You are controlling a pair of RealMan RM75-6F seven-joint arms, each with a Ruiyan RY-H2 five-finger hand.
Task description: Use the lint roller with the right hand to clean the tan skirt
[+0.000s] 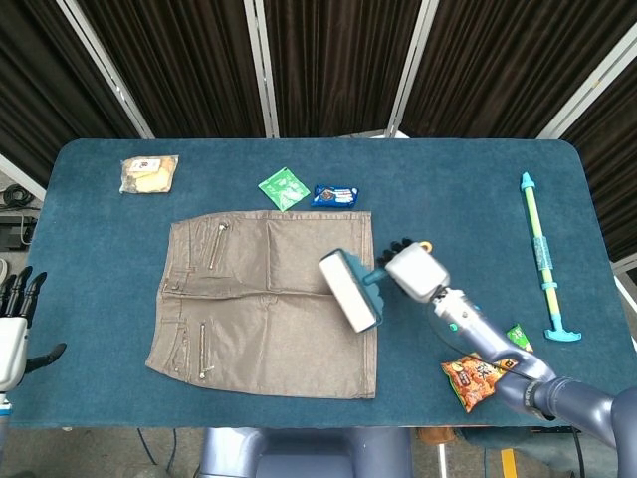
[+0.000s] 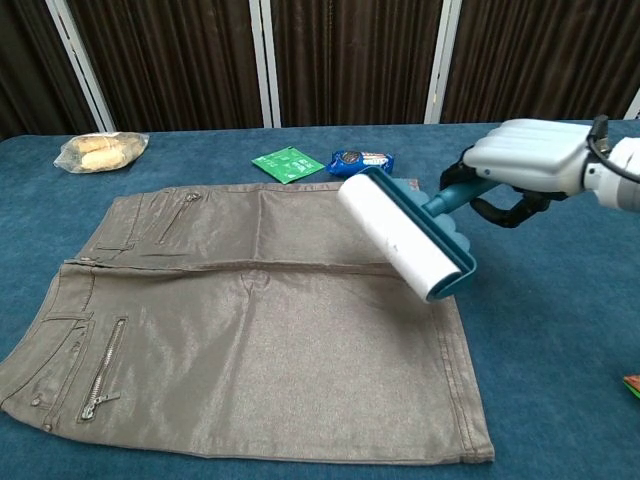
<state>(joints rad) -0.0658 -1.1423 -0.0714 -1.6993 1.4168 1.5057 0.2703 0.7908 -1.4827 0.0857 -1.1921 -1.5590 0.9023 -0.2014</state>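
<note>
The tan skirt (image 1: 269,299) (image 2: 250,330) lies flat in the middle of the blue table, waistband with zippers to the left. My right hand (image 1: 413,271) (image 2: 525,160) grips the teal handle of the lint roller (image 1: 348,289) (image 2: 400,235). The white roll hangs over the skirt's right part, by the hem; whether it touches the cloth I cannot tell. My left hand (image 1: 14,324) is held open over the table's left edge, seen only in the head view.
A green packet (image 1: 285,187) and a blue snack pack (image 1: 334,195) lie just behind the skirt. A bread bag (image 1: 147,173) sits far left. An orange chip bag (image 1: 478,373) lies under my right forearm. A teal and yellow pump toy (image 1: 542,254) lies along the right side.
</note>
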